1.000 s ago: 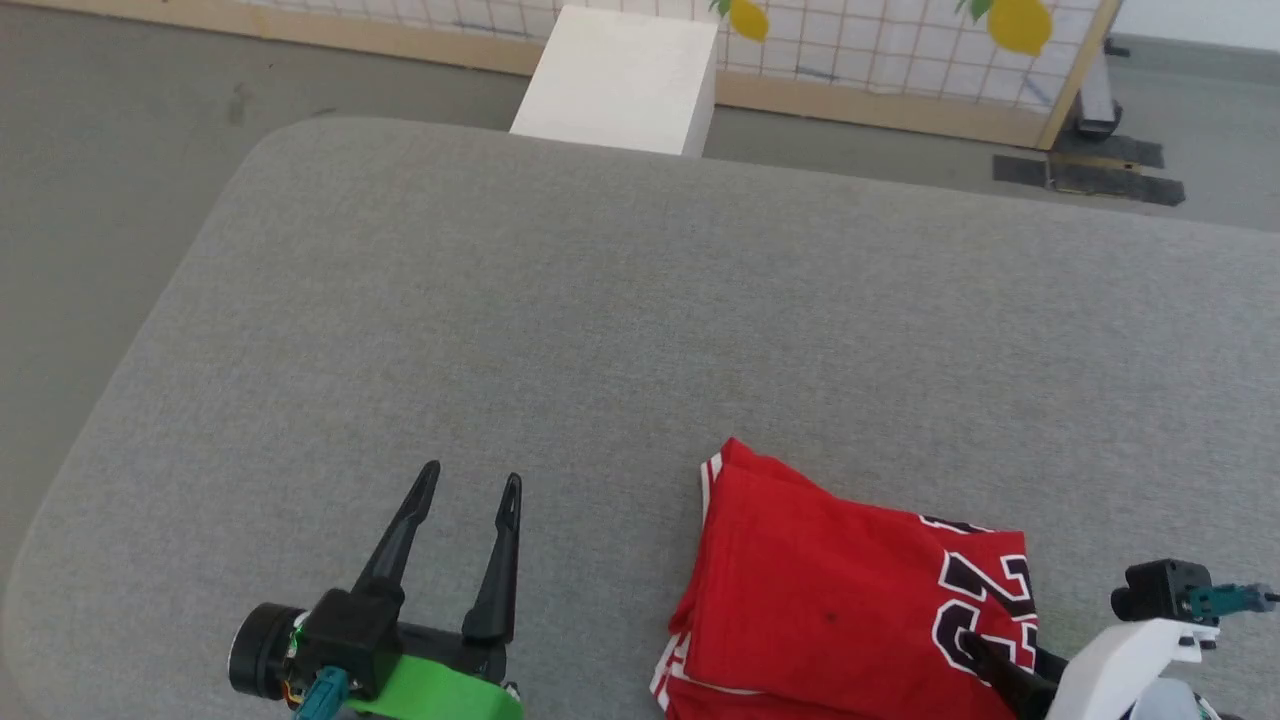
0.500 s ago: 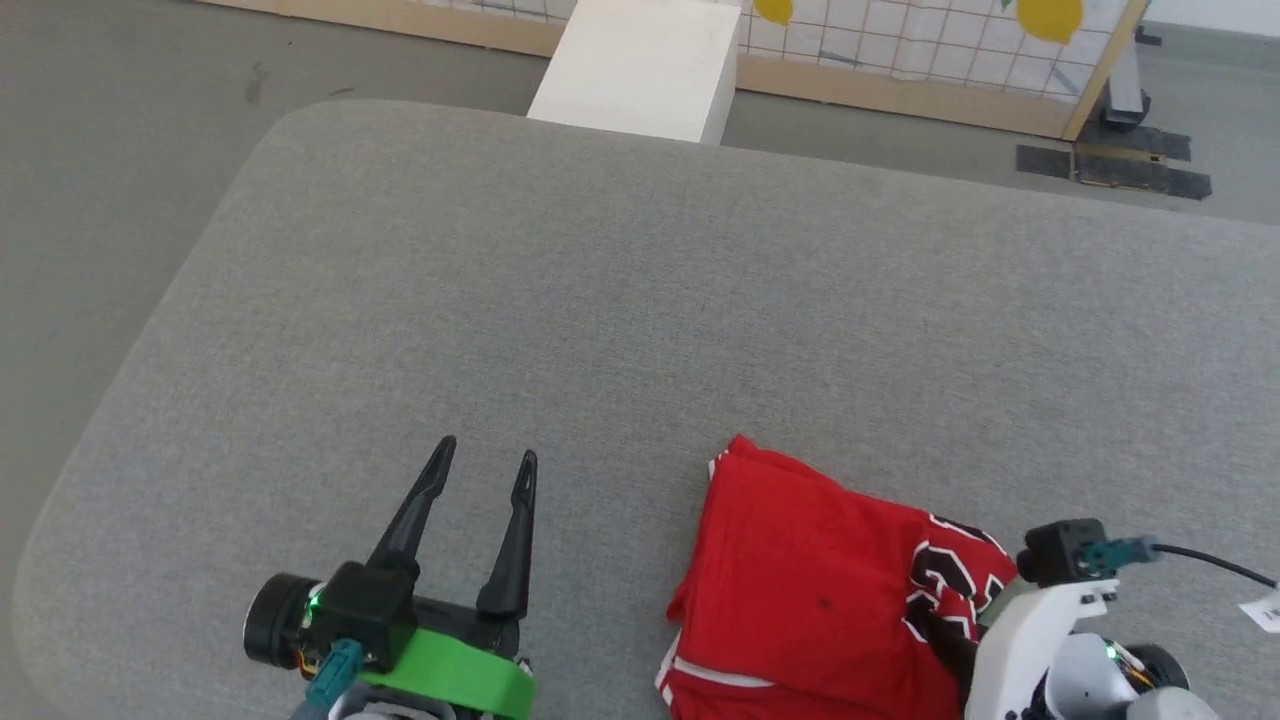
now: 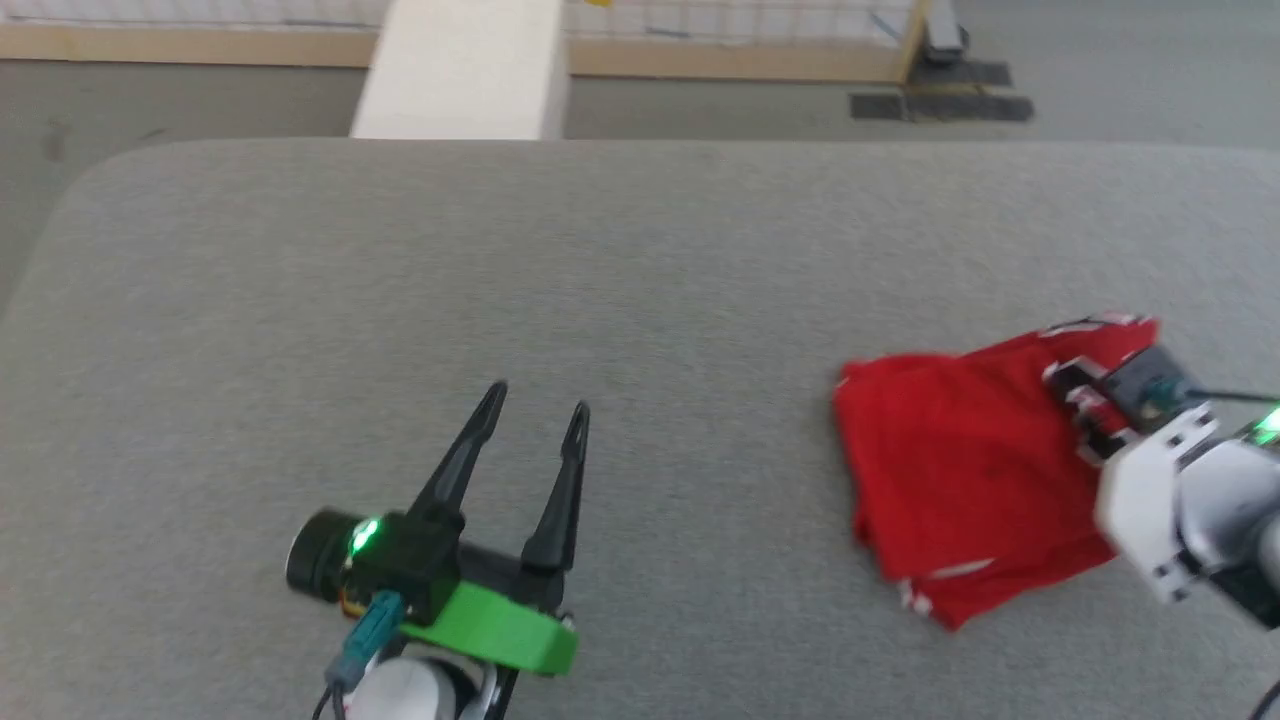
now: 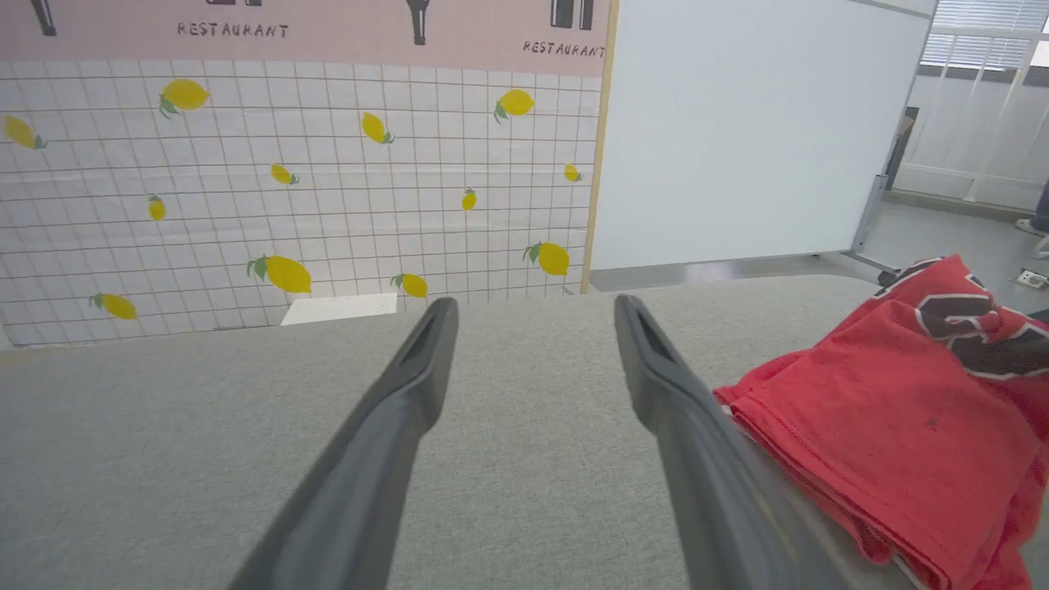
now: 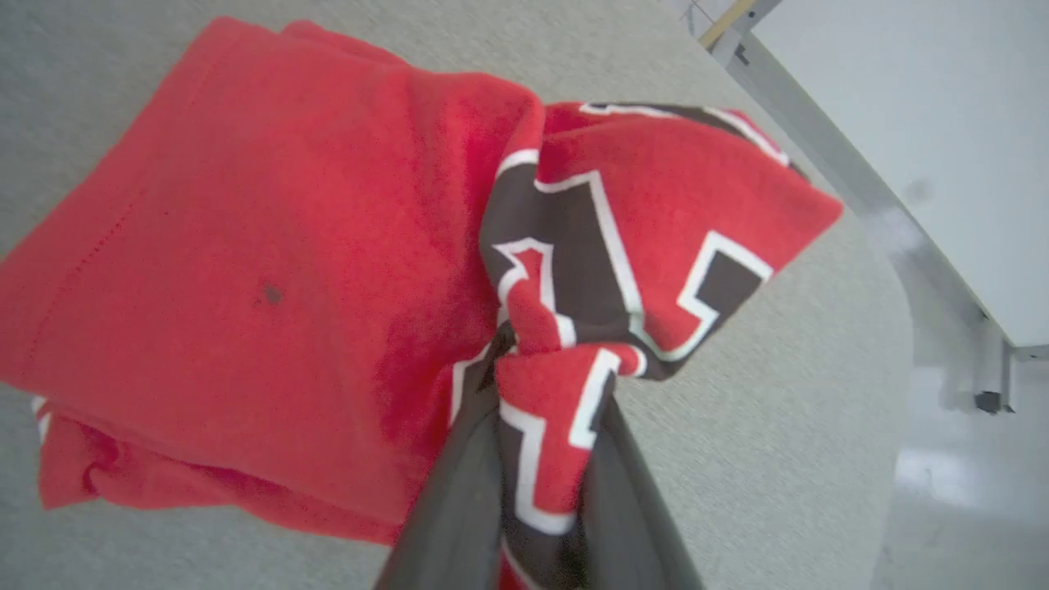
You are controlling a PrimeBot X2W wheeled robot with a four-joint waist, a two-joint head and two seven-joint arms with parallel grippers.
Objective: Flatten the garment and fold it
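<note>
Garment (image 3: 960, 480), one, in two right fingers (image 5: 459, 508)

The garment (image 3: 950, 470) lies at the table's (image 3: 640, 250) right, left end effector (image 3: 538, 397) well apart to its left.

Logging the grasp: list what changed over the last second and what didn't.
The right gripper closed on a printed corner of the garment, bunching and raising it off the folded stack. The head camera also swung, so the view shifted. The left gripper stayed open and empty above the grey surface.
</note>
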